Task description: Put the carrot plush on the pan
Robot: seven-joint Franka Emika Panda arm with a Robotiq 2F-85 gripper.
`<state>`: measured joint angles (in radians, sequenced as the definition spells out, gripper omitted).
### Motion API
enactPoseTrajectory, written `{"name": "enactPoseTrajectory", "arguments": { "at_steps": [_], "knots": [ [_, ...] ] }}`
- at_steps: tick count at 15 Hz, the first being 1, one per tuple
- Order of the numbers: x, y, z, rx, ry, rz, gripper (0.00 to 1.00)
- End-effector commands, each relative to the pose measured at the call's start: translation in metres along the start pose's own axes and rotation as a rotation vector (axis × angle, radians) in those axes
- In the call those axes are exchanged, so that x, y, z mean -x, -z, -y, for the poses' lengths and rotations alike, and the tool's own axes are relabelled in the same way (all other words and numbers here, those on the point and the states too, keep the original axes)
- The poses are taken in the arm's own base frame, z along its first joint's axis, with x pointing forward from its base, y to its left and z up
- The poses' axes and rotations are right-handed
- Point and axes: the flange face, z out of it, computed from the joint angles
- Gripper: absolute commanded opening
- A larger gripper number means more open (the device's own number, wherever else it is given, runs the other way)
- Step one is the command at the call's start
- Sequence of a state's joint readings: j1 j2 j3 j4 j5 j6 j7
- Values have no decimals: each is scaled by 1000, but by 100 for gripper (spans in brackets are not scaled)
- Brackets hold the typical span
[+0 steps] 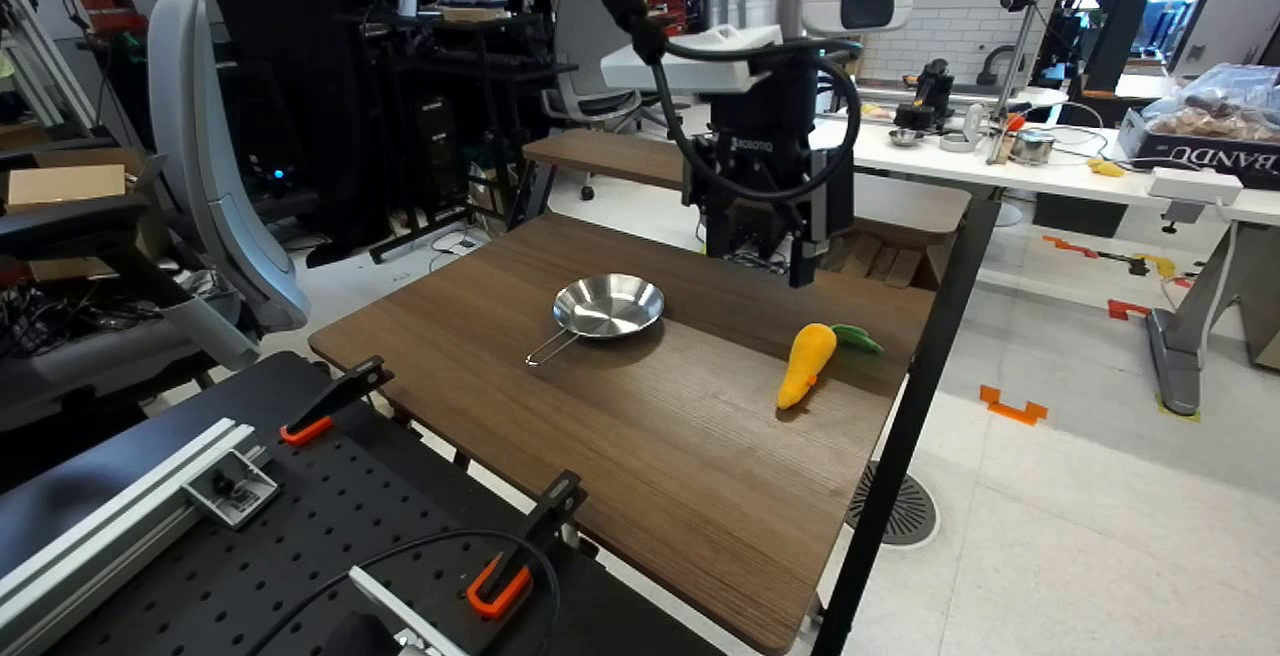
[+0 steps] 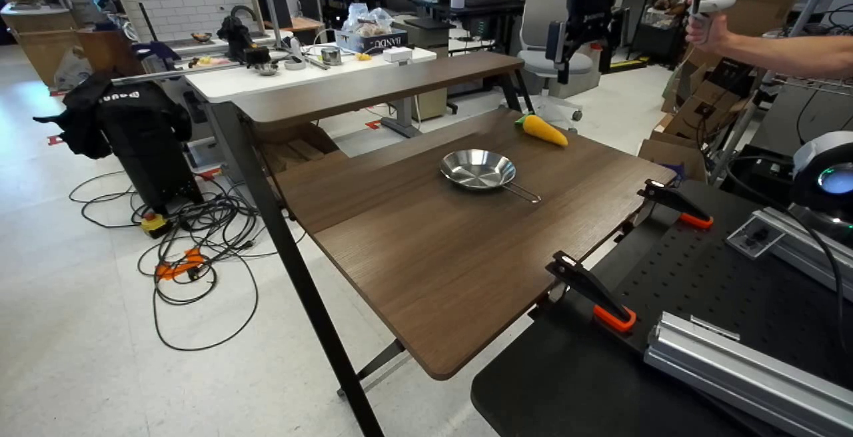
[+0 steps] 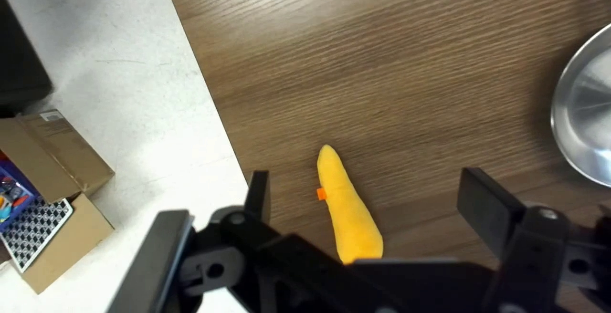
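Note:
The carrot plush lies on the brown table. It is yellow-orange with a green tuft, and it also shows in an exterior view. In the wrist view the carrot plush lies between the fingers but below them; its tuft end is hidden behind the gripper body. The silver pan stands apart from it on the same table; it also shows in an exterior view, and part of it at the right of the wrist view. My gripper is open and empty above the table; wrist view.
A raised brown shelf runs along one side of the table. A black table leg rises beside the carrot's edge of the table. Black-and-orange clamps hold the table's edge by the black perforated board. A hand holds a white controller.

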<state>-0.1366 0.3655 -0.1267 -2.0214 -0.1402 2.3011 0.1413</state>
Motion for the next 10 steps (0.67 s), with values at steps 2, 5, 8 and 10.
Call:
{"name": "enactPoseTrajectory", "arguments": {
  "at_steps": [2, 5, 8, 10],
  "knots": [
    [-45, -36, 5, 34, 10, 0, 100],
    [-64, -55, 18, 45, 34, 2, 100],
    [-80, -73, 34, 57, 69, -6, 100],
    [-90, -81, 42, 64, 91, -10, 100]
  ]
}}
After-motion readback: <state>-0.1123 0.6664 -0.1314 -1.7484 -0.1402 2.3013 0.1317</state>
